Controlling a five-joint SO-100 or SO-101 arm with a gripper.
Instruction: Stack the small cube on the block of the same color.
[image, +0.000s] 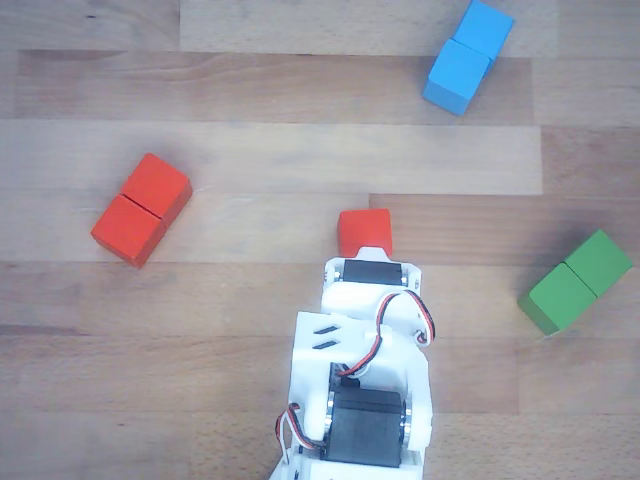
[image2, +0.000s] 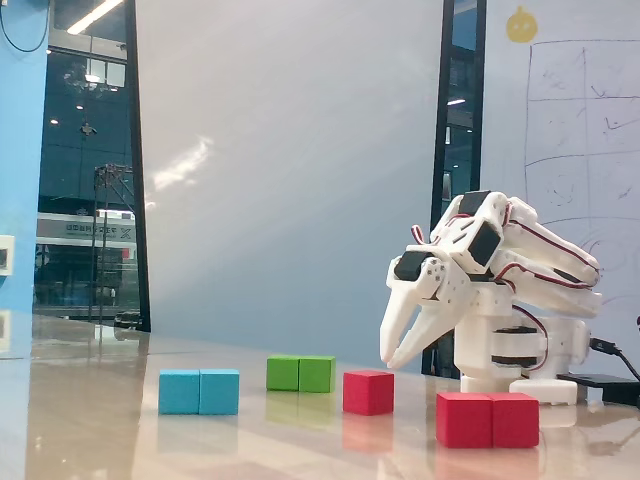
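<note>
The small cube is sitting on the table — just left of the red block in the fixed view, clearly apart from it. The gripper is hovering right above the cube with its fingers closed, gripping nothing. The green block and blue block are lying farther left of the cube — the green one farther back.

Light is bright and even in the other view, with soft, short shadows beside the blocks on the counter. The fixed view is softer and slightly hazy; the glossy counter mirrors the blocks, and ceiling lights reflect in dark glass.
</note>
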